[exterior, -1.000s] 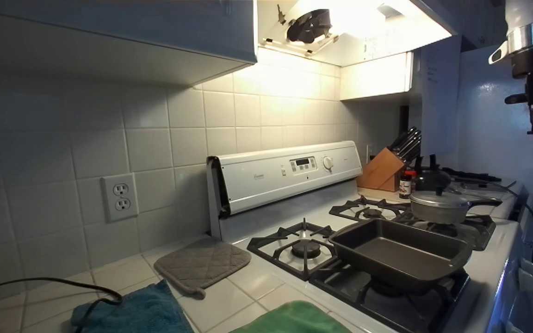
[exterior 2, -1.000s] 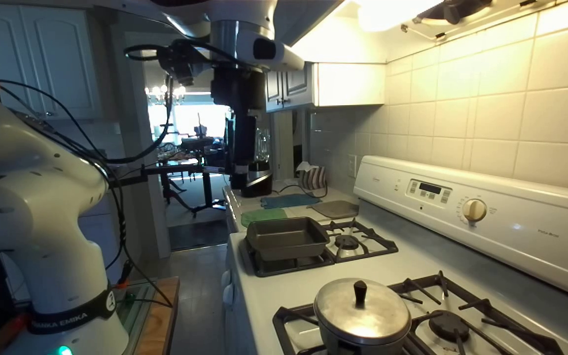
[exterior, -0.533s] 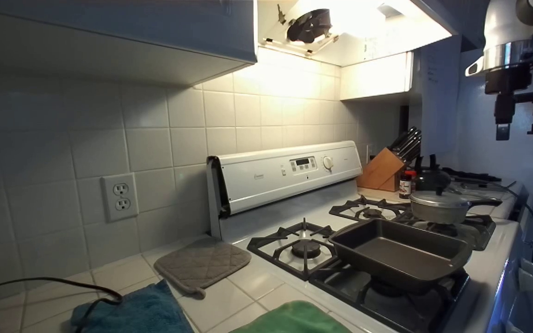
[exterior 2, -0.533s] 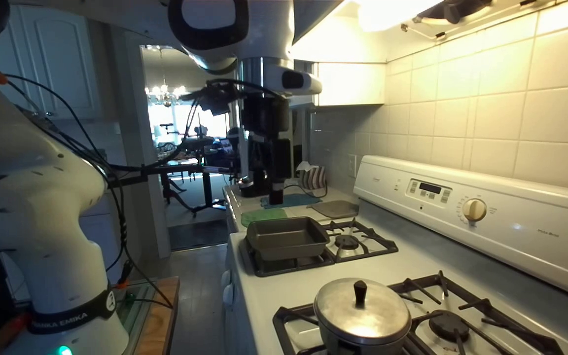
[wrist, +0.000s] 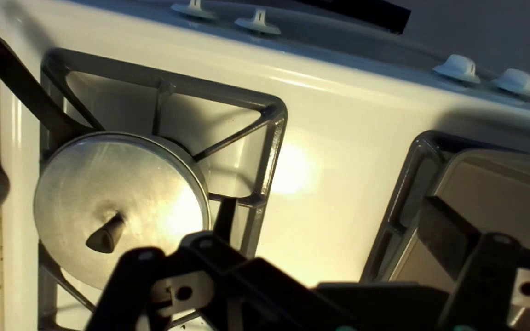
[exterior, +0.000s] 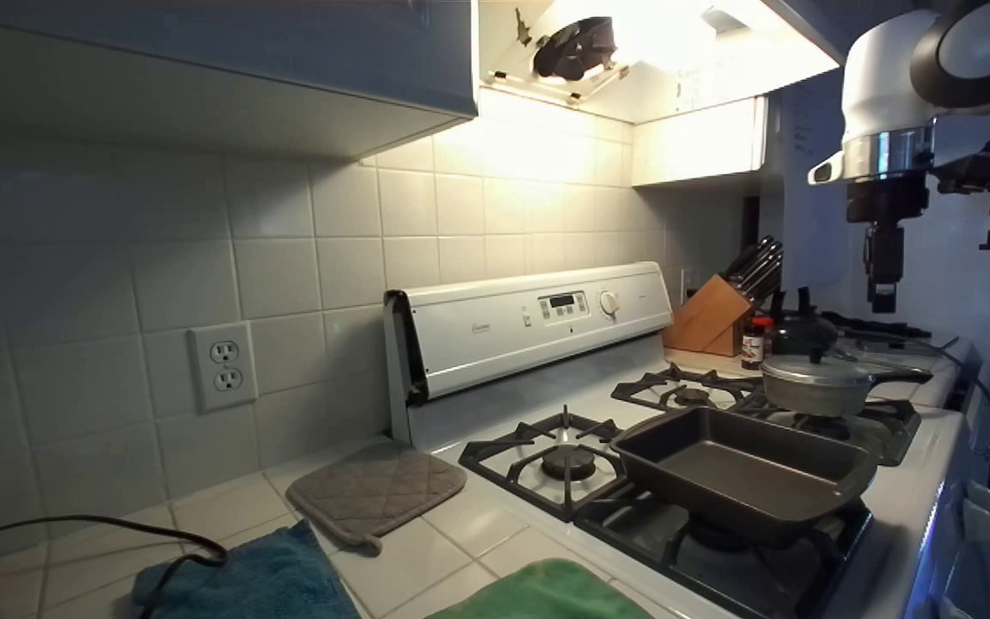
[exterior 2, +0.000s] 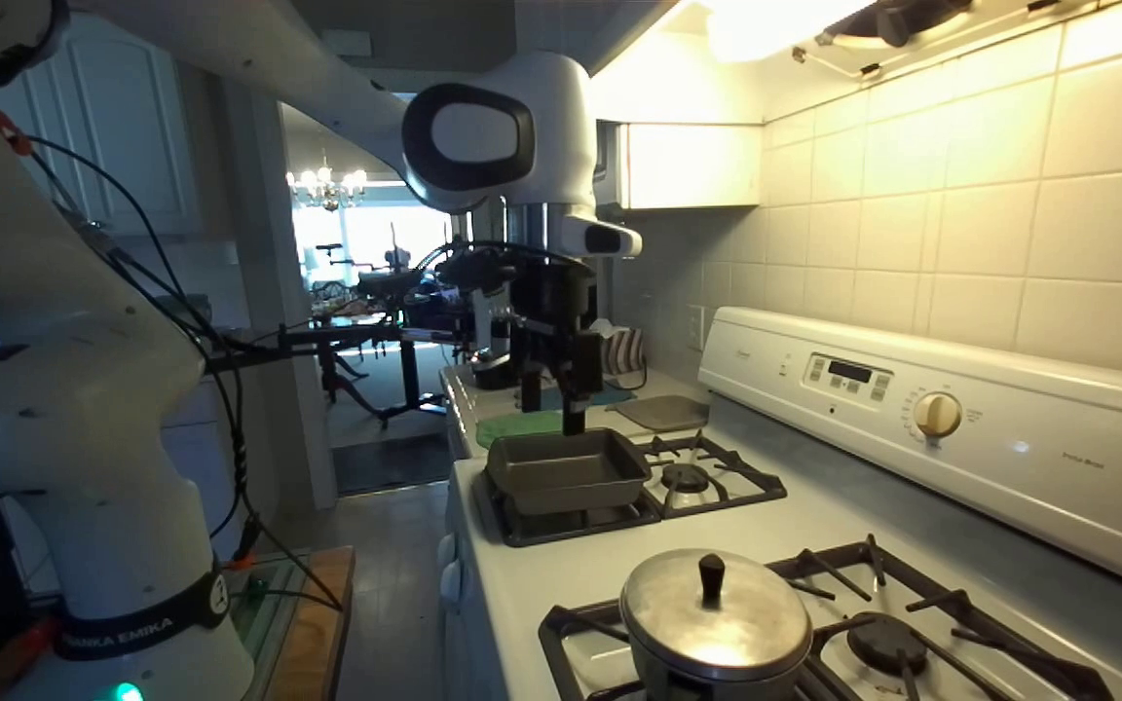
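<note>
Black two-fingered gripper [wrist: 330, 217] over a white gas stove [wrist: 334, 184], its fingers [wrist: 446, 234] set wide apart.

In the wrist view, one finger shows before a round silver saucepan [wrist: 129, 184] with a metal lid and black knob [wrist: 106, 236], the other before a dark grey rectangular metal baking pan [wrist: 513, 202]. Each vessel sits on a black metal grate [wrist: 269, 151] along the front of the stove; the saucepan's long black handle [wrist: 30, 92] points away from the pan. In an exterior view, the fingertips point down, apart from both vessels. On the white tiled counter [exterior: 478, 533] beside the stove, a grey quilted pot holder [exterior: 379, 490], a green cloth [exterior: 546, 593] and a blue cloth [exterior: 263, 585] lie near one another, a black cord [exterior: 218, 554] crossing the blue one. A brown wooden knife block [exterior: 705, 318] stands beyond the stove.
</note>
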Motion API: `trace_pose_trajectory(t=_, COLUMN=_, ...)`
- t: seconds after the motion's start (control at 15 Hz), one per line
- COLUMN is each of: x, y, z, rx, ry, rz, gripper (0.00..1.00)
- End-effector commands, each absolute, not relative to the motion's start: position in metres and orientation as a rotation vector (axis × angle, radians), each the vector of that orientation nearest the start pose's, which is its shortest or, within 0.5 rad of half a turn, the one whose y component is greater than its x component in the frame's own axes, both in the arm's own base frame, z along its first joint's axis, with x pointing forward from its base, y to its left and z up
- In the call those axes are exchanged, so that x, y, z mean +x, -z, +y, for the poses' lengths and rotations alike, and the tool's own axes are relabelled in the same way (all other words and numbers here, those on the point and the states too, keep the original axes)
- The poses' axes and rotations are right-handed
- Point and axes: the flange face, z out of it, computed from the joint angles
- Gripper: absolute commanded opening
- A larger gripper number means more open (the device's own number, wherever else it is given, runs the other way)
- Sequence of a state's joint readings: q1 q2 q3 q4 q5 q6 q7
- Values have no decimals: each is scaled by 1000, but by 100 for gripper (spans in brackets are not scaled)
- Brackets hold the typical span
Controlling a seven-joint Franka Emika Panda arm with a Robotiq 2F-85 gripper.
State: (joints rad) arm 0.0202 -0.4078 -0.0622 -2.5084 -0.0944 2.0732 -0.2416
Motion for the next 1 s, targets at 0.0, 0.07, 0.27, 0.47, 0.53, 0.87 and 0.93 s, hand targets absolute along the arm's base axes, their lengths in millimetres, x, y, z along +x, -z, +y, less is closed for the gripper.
trace_pose_trajectory(t=0.0, x=420, y=-396, z=1, rx=-3135, ry=-29, rz=-392, gripper=100)
trace_pose_trajectory(t=0.07, x=422, y=-389, z=7, rx=-3130, ry=-24, rz=-398, gripper=100)
trace_pose_trajectory(t=0.27, x=428, y=-365, z=27, rx=-3114, ry=-4, rz=-413, gripper=100)
trace_pose_trajectory(t=0.47, x=432, y=-347, z=48, rx=-3083, ry=32, rz=-417, gripper=100)
trace_pose_trajectory(t=0.53, x=433, y=-342, z=54, rx=-3073, ry=31, rz=-419, gripper=100)
trace_pose_trajectory(t=0.87, x=436, y=-333, z=62, rx=-3059, ry=57, rz=-409, gripper=100)
trace_pose_trajectory(t=0.93, x=437, y=-331, z=63, rx=-3058, ry=54, rz=-409, gripper=100)
